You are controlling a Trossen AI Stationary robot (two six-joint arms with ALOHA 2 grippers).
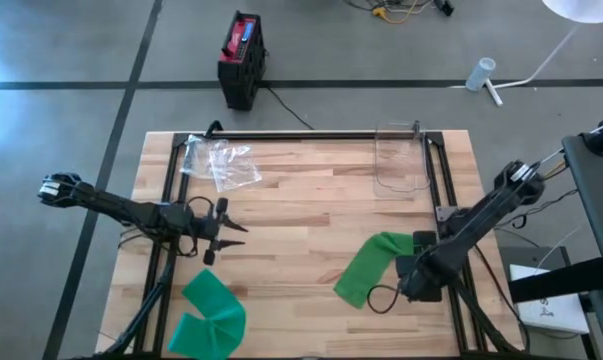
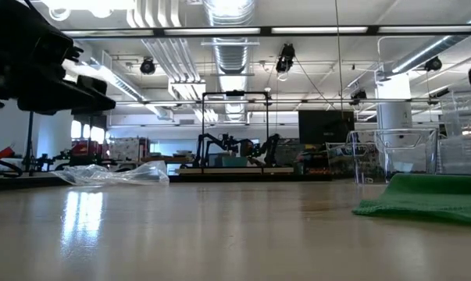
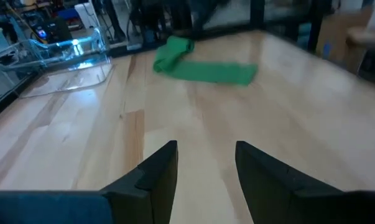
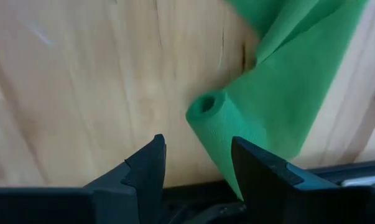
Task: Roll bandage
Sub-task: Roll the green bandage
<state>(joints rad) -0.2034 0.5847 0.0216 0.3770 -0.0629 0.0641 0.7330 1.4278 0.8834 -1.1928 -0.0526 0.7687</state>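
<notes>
A green bandage (image 1: 369, 266) lies on the wooden table at the near right, one end rolled into a short tube (image 4: 207, 107). It also shows in the low view (image 2: 430, 200) and the left wrist view (image 3: 204, 65). My right gripper (image 4: 198, 142) is open just above the table, its fingers either side of the rolled end (image 1: 403, 268). A second green bandage (image 1: 209, 316) lies loosely folded at the near left edge. My left gripper (image 1: 236, 232) is open and empty over the table's left middle; its fingers show in its wrist view (image 3: 206, 168). My right gripper is open with the rolled end of the bandage (image 4: 227, 163) running between its fingers. One finger (image 4: 262, 174) stands in front of the bandage's edge. I cannot tell whether it touches the cloth. The bandage lies flat on the table.
A crumpled clear plastic bag (image 1: 221, 162) lies at the far left. A clear plastic container (image 1: 401, 164) stands at the far right, also in the low view (image 2: 397, 153). Black frame rails (image 1: 311, 135) run along the table's far and side edges. Bare wood lies in the middle.
</notes>
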